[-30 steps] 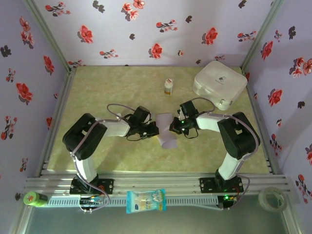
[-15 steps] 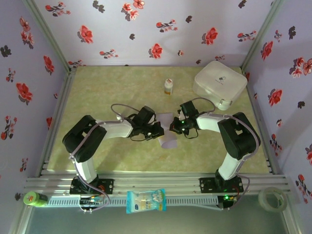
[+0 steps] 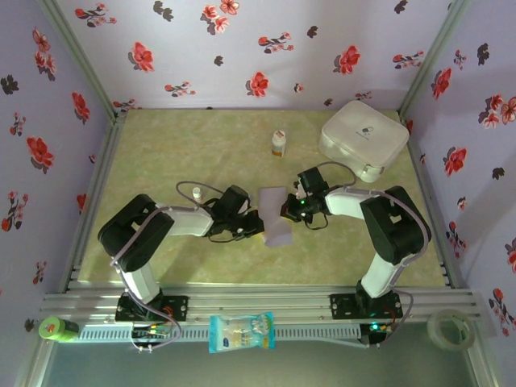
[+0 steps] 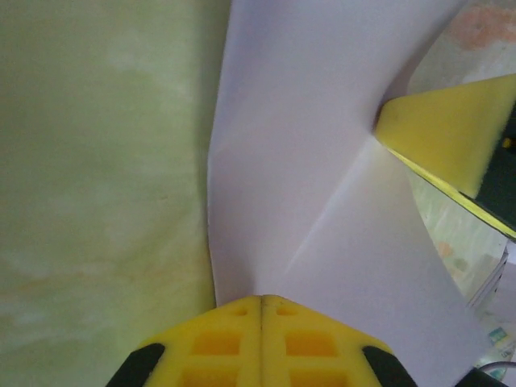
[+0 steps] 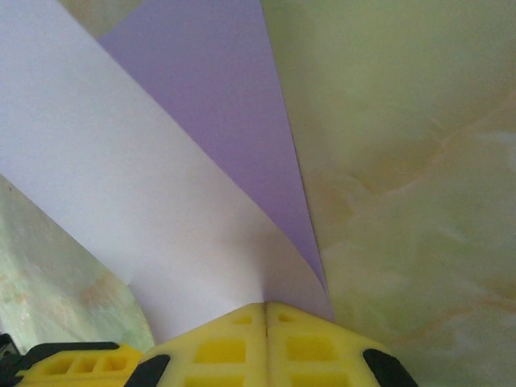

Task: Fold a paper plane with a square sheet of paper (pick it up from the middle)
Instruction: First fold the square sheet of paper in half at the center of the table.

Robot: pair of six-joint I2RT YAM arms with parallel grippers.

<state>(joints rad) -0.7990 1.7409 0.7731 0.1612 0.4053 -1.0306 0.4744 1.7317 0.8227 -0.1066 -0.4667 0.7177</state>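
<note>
While low, hands (image 3: pixel 257 228) (image 3: pixel 287 211) tight on paper (image 3: pixel 276 222)

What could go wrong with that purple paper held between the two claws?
Both the left gripper and right gripper pinch the thin paper sheet only at their fingertips, so it might slip free. Pulling apart could tear it. It bows between them, so a crease may land crooked.
</note>
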